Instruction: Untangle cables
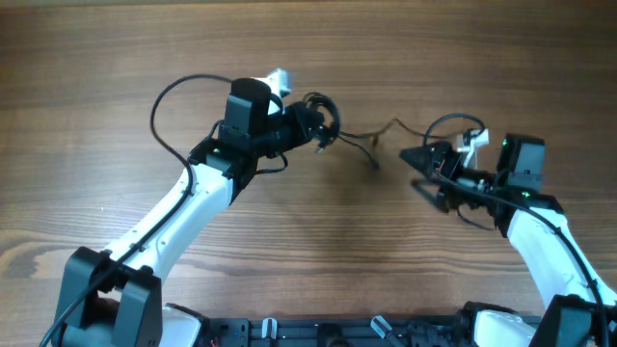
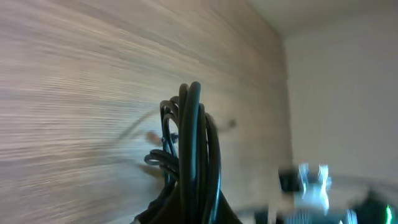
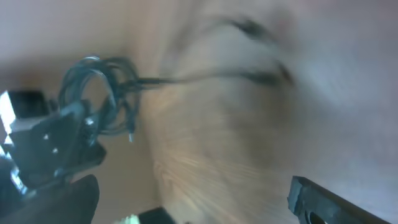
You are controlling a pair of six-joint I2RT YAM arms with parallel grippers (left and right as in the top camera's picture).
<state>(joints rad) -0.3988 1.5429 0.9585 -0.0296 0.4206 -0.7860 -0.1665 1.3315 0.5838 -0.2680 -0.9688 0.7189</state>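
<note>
A coiled bundle of black cable is held above the wooden table by my left gripper, which is shut on it. In the left wrist view the coil fills the middle, rising from between the fingers. A thin dark cable trails from the coil to the right across the table, with a loose end near the middle. My right gripper is open and empty, to the right of that thin cable. The right wrist view shows the coil and the thin cable ahead, blurred.
The arms' own black wiring loops stand behind the left arm and above the right wrist. The wooden table extends on all sides. A black rail runs along the near edge.
</note>
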